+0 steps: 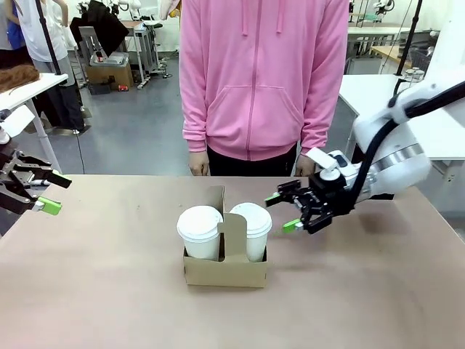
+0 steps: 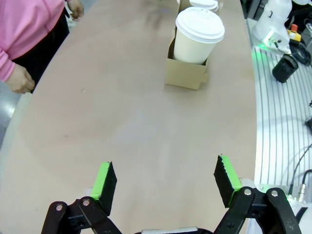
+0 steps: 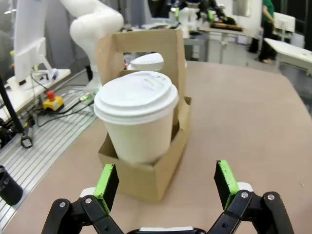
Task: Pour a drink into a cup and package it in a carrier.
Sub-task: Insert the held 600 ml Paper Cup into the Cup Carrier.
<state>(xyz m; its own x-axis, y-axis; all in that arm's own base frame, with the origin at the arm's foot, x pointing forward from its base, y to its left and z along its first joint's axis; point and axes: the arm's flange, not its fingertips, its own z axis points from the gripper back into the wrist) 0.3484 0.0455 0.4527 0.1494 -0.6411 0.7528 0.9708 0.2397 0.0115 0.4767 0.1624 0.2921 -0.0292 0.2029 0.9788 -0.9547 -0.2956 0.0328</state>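
tabletop (image 1: 109, 291) holds unprinted carrier (image 1: 225, 270) with two lidded cups (image 1: 200, 231); left hand (image 1: 49, 193) and right hand (image 1: 283, 211) spread, empty.

I'm seeing the carrier (image 1: 225, 269) sitting at the centre of the front frame on the table (image 1: 109, 291), with two lidded cups in it: one cup (image 1: 200, 231) left of the handle tab, the other cup (image 1: 251, 230) right of it. The right gripper (image 1: 283, 211) is hanging just right of them, the left gripper (image 1: 52, 193) at the far left edge. A person (image 1: 261, 80) is standing behind, top centre.
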